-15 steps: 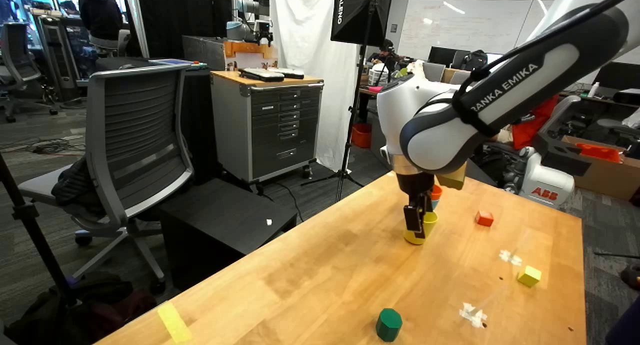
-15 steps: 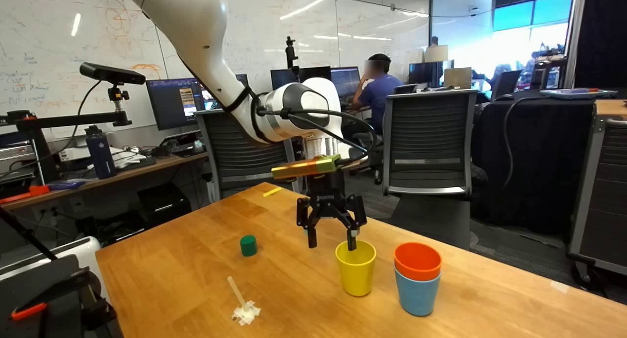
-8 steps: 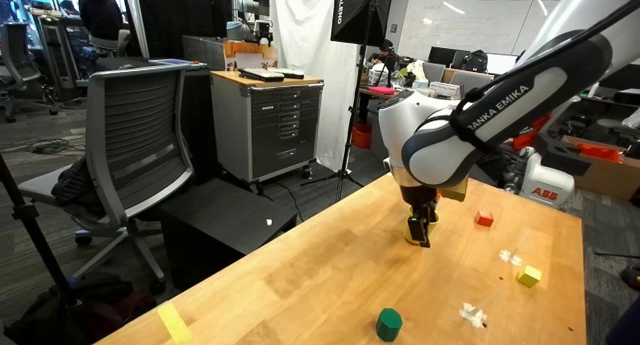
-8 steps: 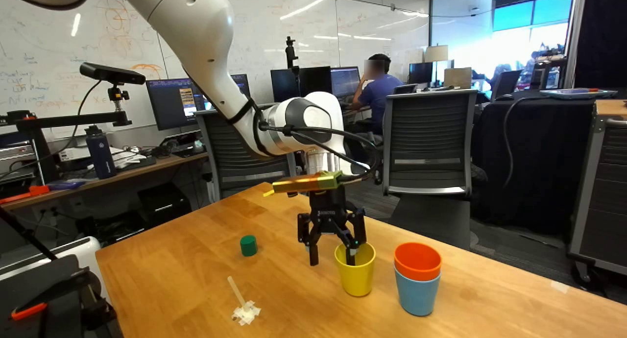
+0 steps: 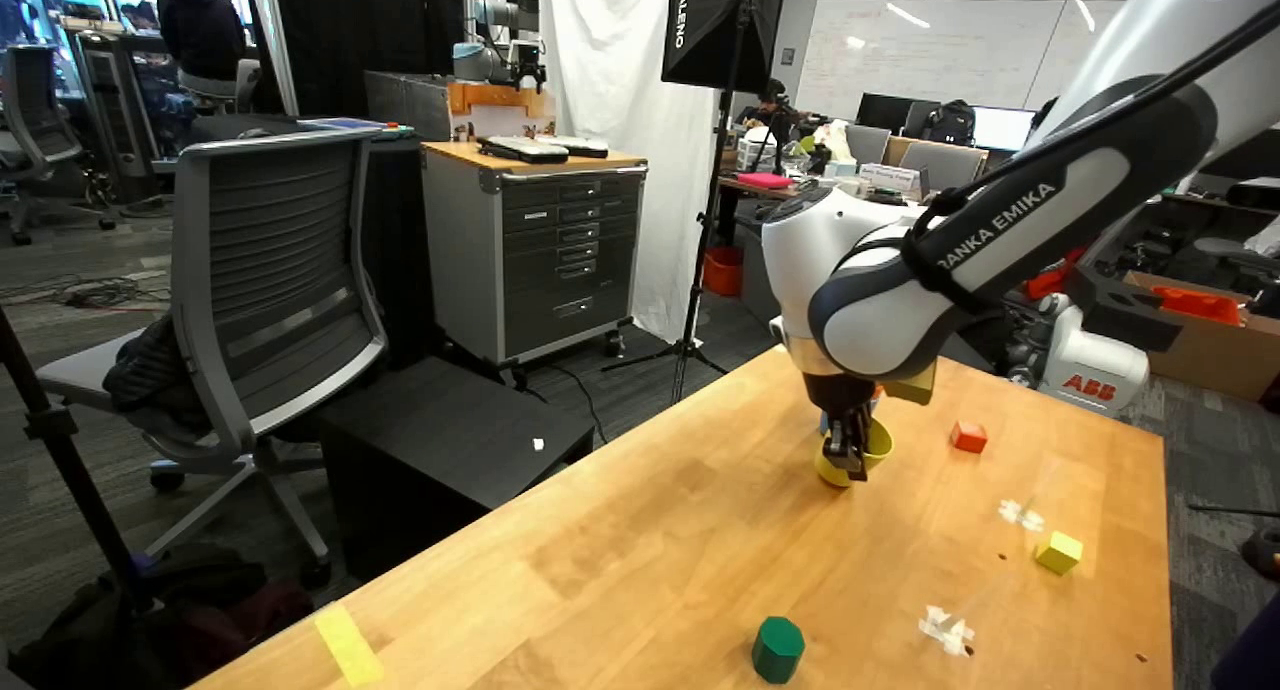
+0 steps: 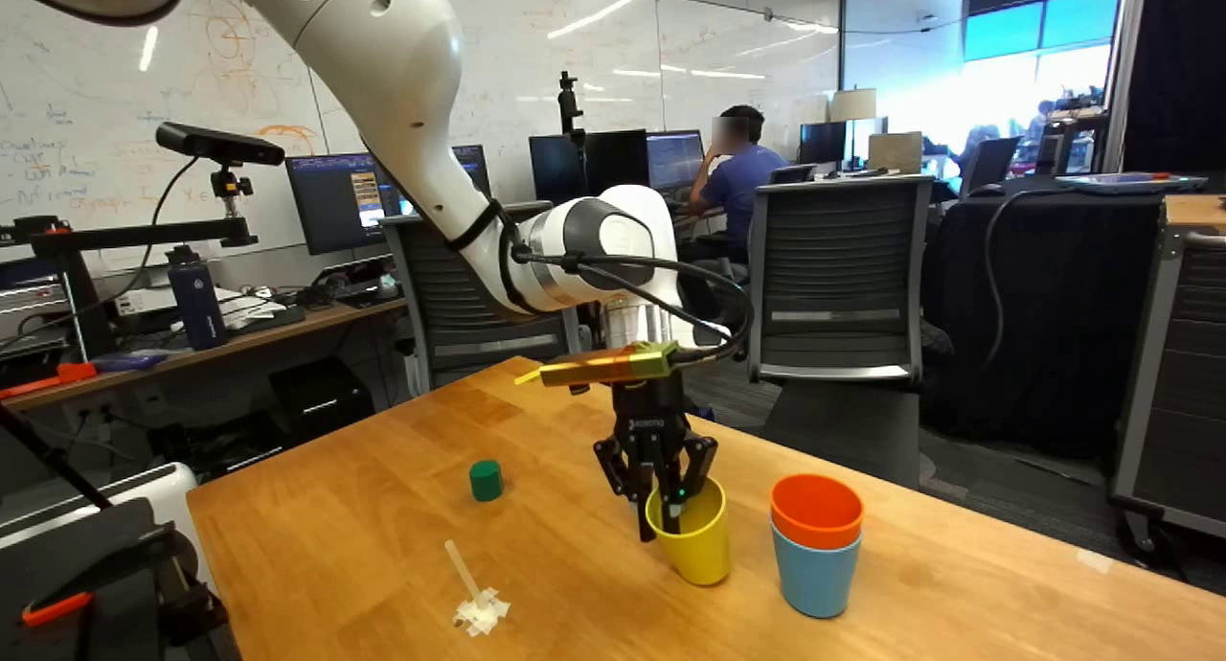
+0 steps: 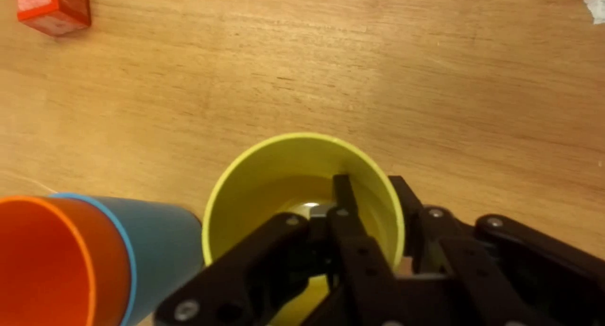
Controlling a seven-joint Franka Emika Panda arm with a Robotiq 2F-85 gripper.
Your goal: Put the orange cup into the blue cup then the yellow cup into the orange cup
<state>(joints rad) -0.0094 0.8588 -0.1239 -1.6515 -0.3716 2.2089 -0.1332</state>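
In an exterior view the orange cup (image 6: pixel 817 527) sits nested in the blue cup (image 6: pixel 814 581), its upper part showing above the blue rim. Both stand upright at the left of the wrist view, where I look into the orange cup. The yellow cup (image 6: pixel 707 552) is beside them, tilted with its rim leaning away from the pair. My gripper (image 6: pixel 658 533) straddles its wall, one finger inside and one outside, narrowed on it. From above, the inner fingertip (image 7: pixel 341 182) lies close against the inside wall, while the outer one is partly hidden behind the rim.
A small red block (image 5: pixel 968 437) and a small yellow block (image 5: pixel 1058 552) lie on the wooden table. The green cylinder (image 6: pixel 486 481) stands farther off. White tape holds a short stick (image 6: pixel 462 570) to the tabletop. An office chair (image 6: pixel 835 287) is beyond the table edge.
My gripper has come down with one finger inside the yellow cup, and its fingers have drawn together round the wall. The yellow cup has gone from upright to tilted. The orange-and-blue pair has not moved.
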